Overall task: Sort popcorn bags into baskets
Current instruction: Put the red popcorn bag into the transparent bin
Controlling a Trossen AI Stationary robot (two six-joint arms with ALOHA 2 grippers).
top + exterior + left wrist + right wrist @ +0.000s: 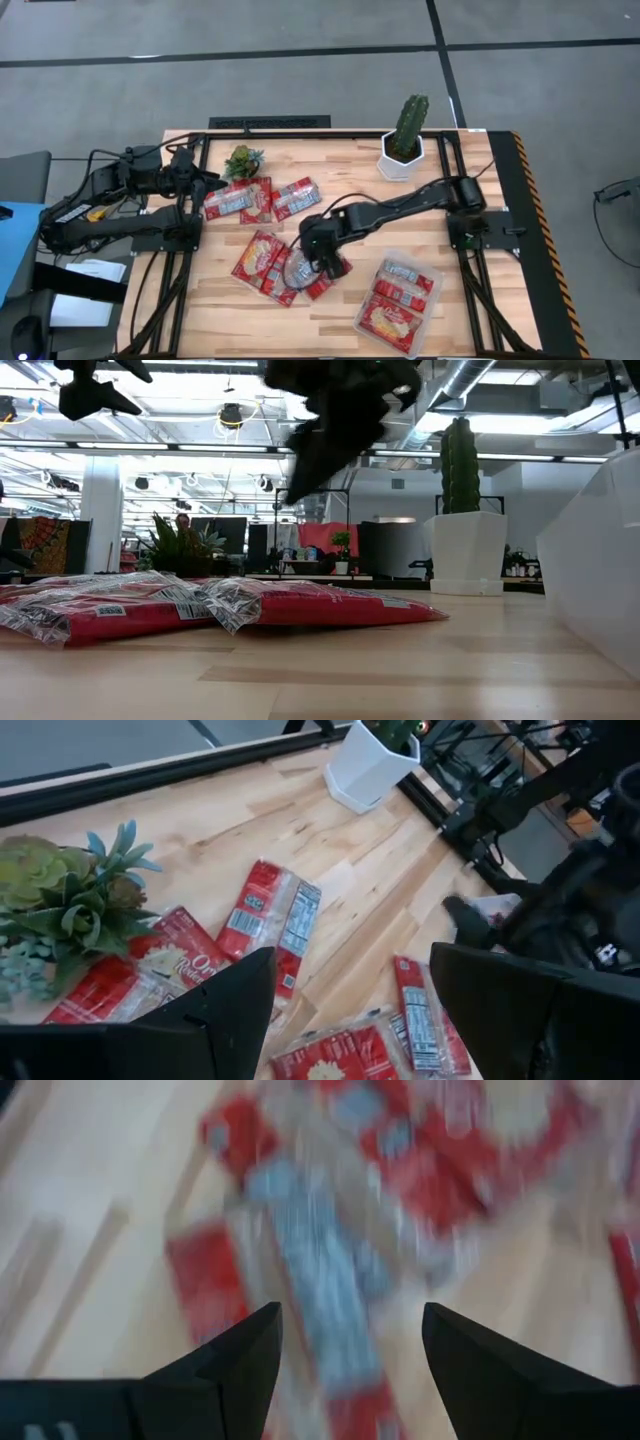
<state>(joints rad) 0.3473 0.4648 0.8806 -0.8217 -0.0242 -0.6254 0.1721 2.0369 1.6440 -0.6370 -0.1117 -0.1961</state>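
Note:
Several red popcorn packets lie flat on the wooden table: three at the far left [240,200] [296,198] and a pile at the centre [262,262]. The clear tray [437,287] at the near right holds two packets [392,312]. My right gripper [318,258] is open and hangs above the central pile, over a packet with a silver-blue panel [310,1270]. In the low view it [330,430] is well above the packets [320,603]. My left gripper [350,1010] is open, above the far-left packets [275,915].
A white hexagonal pot with a cactus [403,150] stands at the far right. A small succulent [242,160] stands at the far left beside my left gripper. Bare wood lies between the pile and the tray and along the near edge.

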